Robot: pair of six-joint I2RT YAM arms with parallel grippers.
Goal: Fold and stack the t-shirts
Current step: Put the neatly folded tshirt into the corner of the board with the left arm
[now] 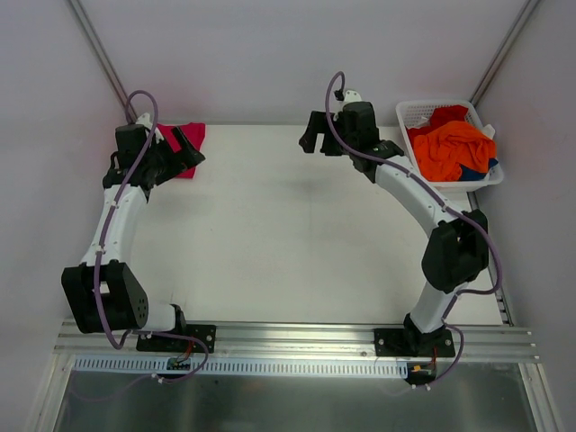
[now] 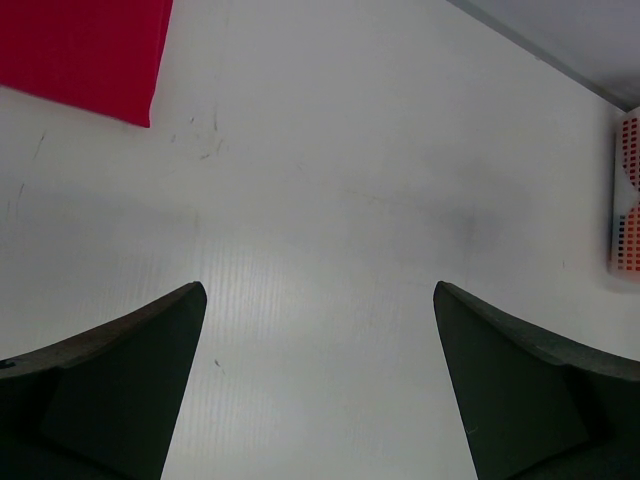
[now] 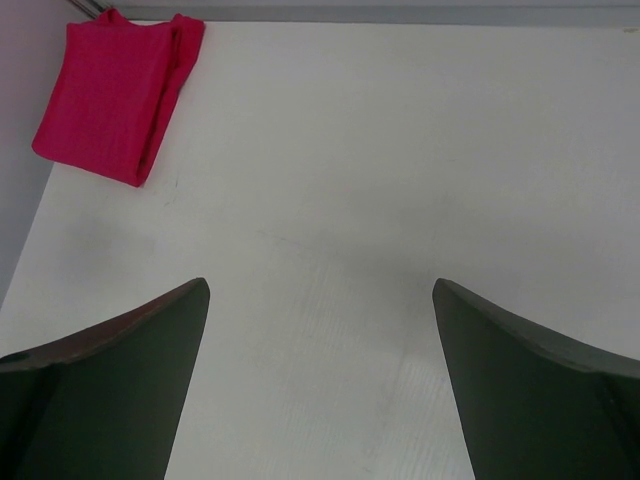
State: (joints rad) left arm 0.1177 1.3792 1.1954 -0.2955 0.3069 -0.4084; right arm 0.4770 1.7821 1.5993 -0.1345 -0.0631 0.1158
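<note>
the white table [image 1: 270, 243] fills the middle of the top view, and no cloth is spread on its central part. at the upper right of that frame a white slotted basket [image 1: 416, 112] is seen at the table's far right edge, just beside the right arm. it is piled with unfolded t-shirts: an orange t-shirt [image 1: 452, 148] lies on top, a red one [image 1: 445, 116] shows behind it and a strip of blue [image 1: 479, 168] shows at its lower right. at the upper left of the frame a magenta-pink t-shirt [image 1: 187, 144] lies folded flat in the far left corner, partly covered by the left arm; in the right wrist view it [image 3: 115, 95] is seen as a neat rectangle with its long axis running toward the back wall.

the right gripper [image 1: 317, 137] hangs over the table at upper centre, and its jaws are spread wide with nothing between them. the left gripper [image 1: 184, 155] is held beside the folded shirt, its jaws likewise wide apart and empty.

the next move is judged to turn on the basket: the orange shirt lies to the right of the right gripper, whose fingers are pointed away from it toward frame left. the right arm is much the nearer, so a turn back over the basket rim is likely needed.
</note>
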